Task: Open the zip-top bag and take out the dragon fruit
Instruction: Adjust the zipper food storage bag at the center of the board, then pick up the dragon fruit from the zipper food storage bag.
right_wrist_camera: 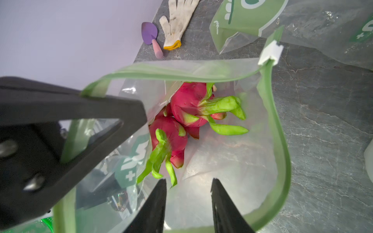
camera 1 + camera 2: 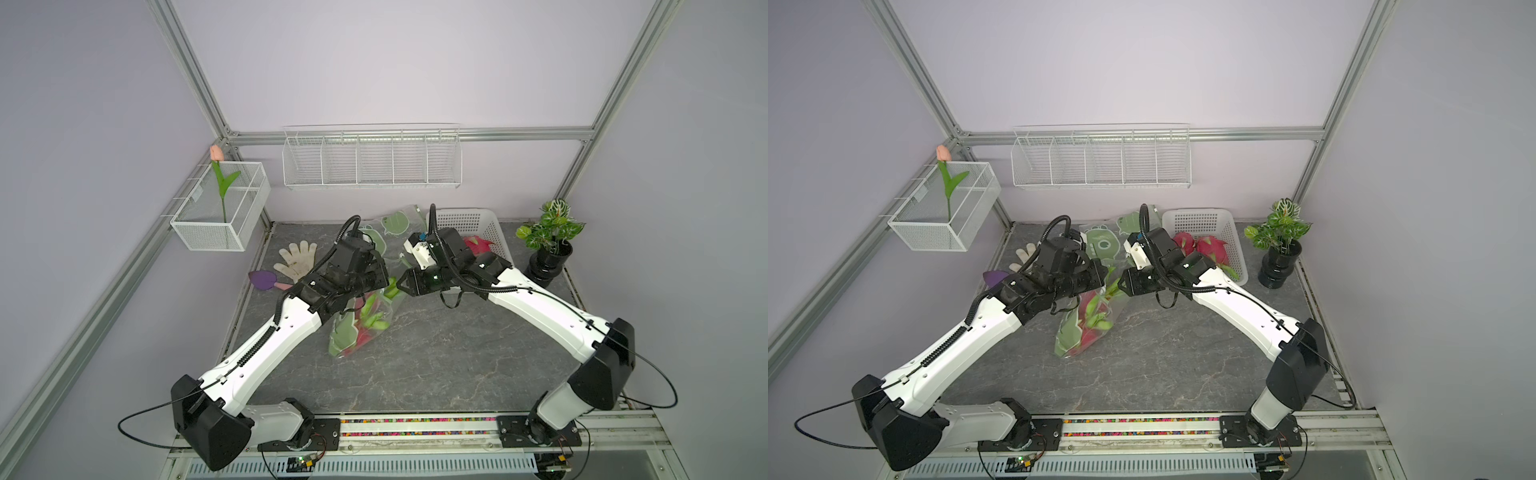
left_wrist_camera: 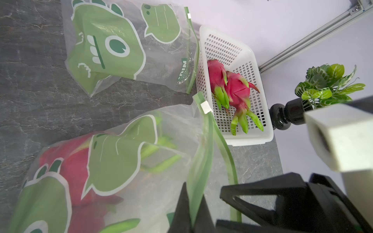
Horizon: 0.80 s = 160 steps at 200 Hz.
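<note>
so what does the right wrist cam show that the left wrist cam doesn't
Only right wrist: straight into the open bag at two dragon fruit, plus the glove and purple trowel. Only left wrist: the white basket holding two more fruit, and the potted plant. Both: the open bag's white slider, the empty bag, and the left gripper clamped on the rim.

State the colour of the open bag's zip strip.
Zip strip is green; clearest in right wrist view.

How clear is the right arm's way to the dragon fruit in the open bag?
Likely clear. The left gripper pinches the green rim of the zip-top bag, holding the mouth wide; the right gripper, jaws apart, sits at that mouth facing two dragon fruit, nothing between.
</note>
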Motion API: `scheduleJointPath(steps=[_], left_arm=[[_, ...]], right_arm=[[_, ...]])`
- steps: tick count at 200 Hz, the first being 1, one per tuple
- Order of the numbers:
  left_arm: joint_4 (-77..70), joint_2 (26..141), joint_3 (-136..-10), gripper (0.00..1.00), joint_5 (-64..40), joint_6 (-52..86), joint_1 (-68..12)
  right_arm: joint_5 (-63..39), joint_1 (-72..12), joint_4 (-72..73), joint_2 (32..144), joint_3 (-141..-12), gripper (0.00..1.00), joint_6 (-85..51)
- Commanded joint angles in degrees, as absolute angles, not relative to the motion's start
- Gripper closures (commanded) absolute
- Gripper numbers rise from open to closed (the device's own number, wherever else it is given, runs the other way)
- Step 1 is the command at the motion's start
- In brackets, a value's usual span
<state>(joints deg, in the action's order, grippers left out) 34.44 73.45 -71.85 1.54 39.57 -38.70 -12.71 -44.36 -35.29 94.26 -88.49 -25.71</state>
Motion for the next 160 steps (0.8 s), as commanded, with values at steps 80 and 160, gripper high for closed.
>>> scheduleJointPath(steps=[80, 160], left_arm=[[29.9, 73.7, -70.6, 1.00, -1.6, 40.9, -39.1], [26.5, 75.8, -70.7, 1.00, -2.2, 42.1, -39.4]], right_arm=[[-8.6, -42.8, -37.5, 102.2, -92.7, 0.60, -29.8], [-8.1, -40.7, -35.0, 104.1, -89.4, 0.53, -33.1]])
